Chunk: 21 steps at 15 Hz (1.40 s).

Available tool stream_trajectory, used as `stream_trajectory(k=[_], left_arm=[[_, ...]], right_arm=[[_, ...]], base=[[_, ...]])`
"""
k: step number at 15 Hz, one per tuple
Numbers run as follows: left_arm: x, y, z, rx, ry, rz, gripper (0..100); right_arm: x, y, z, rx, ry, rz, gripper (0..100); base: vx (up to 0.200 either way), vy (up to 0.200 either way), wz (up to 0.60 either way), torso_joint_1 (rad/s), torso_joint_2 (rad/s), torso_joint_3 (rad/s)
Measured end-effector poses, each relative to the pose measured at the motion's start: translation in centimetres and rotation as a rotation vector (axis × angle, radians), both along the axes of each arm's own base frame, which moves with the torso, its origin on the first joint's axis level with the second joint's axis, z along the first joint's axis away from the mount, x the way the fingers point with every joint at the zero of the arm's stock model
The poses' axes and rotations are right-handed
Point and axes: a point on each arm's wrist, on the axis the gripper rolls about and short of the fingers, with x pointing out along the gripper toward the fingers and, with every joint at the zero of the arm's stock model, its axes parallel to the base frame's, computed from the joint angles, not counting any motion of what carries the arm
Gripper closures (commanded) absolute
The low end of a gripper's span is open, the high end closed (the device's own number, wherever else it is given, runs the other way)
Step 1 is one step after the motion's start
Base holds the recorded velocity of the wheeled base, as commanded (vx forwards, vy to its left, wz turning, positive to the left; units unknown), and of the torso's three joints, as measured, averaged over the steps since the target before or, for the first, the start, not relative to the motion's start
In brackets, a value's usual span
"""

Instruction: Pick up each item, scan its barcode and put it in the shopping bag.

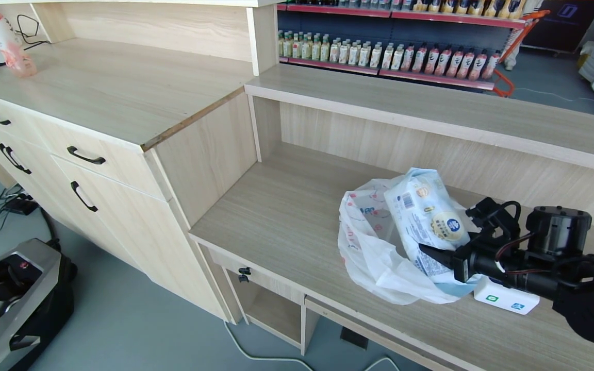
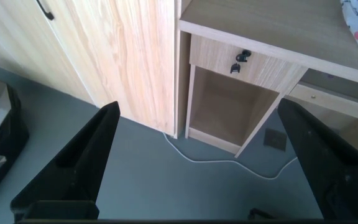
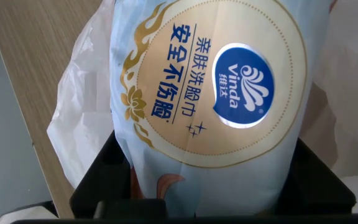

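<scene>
My right gripper [image 1: 449, 232] is closed across one end of the tissue pack [image 1: 423, 211], with the bag [image 1: 369, 242] directly beneath it on the counter [image 1: 286, 216]. The pack looks light, soft and slick-wrapped, so I'd grip it firmly across its width. My left gripper [image 2: 197, 106] is spread wide and holds nothing.

Head camera looks down over the counter [image 1: 286, 216]; left wrist camera faces the cubby [image 2: 225, 109] ahead of the left gripper [image 2: 197, 104]; right wrist camera sits tight on the pack [image 3: 210, 93], shared with the head view.
</scene>
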Motion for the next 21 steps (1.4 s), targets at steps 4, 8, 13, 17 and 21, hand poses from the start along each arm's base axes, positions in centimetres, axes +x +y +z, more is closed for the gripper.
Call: stream_trajectory(k=[4, 8, 13, 17, 21], left_arm=[[0.0, 0.0, 0.0, 0.000, 0.000, 0.000, 0], [0.0, 0.0, 0.0, 0.000, 0.000, 0.000, 0], [0.0, 0.0, 0.0, 0.000, 0.000, 0.000, 0], [0.0, 0.0, 0.0, 0.000, 0.000, 0.000, 0], [0.0, 0.0, 0.0, 0.000, 0.000, 0.000, 0]], right_arm=[[-0.3, -0.3, -0.8, -0.046, 0.022, 0.008, 100], [-0.4, -0.4, -1.2, -0.047, 0.040, 0.005, 100], [-0.6, -0.4, -1.5, -0.047, 0.070, 0.009, 100], [-0.7, -0.3, -1.3, -0.022, 0.069, 0.075, 100], [-0.6, -0.2, -1.1, -0.008, 0.057, 0.110, 100]], base=[[0.000, 0.000, 0.00, 0.000, 0.00, 0.000], [0.000, 0.000, 0.00, 0.000, 0.00, 0.000], [0.000, 0.000, 0.00, 0.000, 0.00, 0.000], [0.000, 0.000, 0.00, 0.000, 0.00, 0.000], [0.000, 0.000, 0.00, 0.000, 0.00, 0.000]])
